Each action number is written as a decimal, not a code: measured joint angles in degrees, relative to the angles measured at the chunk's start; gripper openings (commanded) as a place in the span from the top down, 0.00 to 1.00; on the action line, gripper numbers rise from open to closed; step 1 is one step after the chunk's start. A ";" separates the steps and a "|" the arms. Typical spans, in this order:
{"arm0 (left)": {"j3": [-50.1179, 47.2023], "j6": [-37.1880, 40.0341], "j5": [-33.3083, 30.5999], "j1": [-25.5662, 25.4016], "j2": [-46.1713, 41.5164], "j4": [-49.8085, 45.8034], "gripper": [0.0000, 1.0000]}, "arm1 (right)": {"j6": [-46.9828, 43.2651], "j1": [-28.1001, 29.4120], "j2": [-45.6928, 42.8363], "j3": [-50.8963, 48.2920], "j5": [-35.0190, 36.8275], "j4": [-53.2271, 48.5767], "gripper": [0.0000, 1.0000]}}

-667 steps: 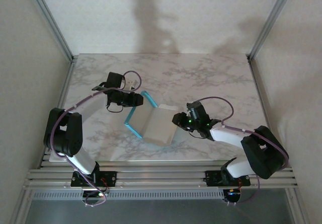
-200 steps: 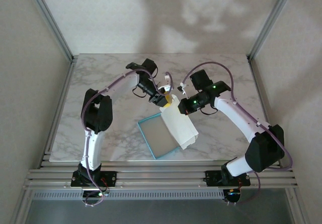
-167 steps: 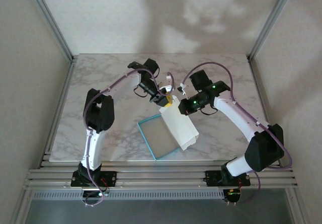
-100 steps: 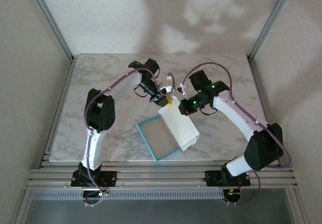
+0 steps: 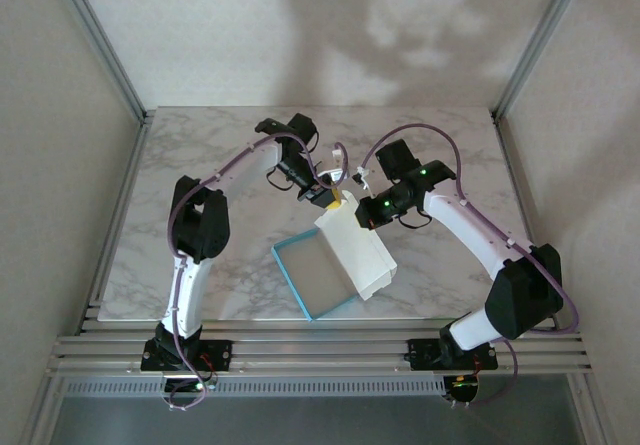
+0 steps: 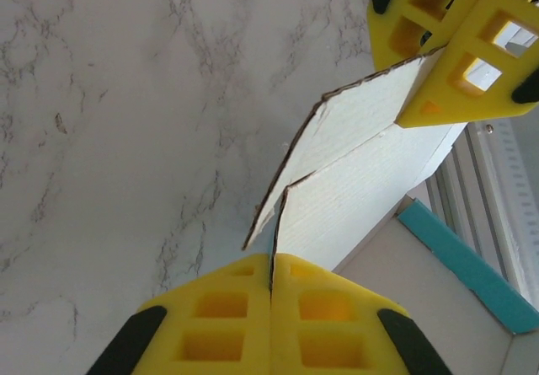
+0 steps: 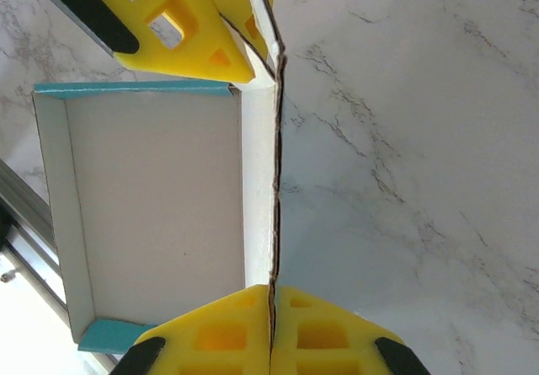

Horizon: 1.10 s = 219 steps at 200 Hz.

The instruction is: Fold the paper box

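Mid-table, left pincer (image 6: 271,267), right pincer (image 7: 270,296) pinching paper box (image 5: 356,247)

Soft, bright, even light; blurred shadows spread across the far wall (image 5: 340,35); wrist views crisp, pale-washed at edges.

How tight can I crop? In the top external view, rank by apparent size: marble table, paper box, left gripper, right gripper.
1. marble table, by far the largest.
2. paper box.
3. left gripper and right gripper: they look alike, both pinching the box's raised flap, so no ranking between them.
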 measured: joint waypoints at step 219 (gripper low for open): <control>-12.83 -9.05 -0.66 1.92 -4.42 14.80 1.00 | 29.70 -7.02 -36.76 -28.55 -3.74 0.81 0.44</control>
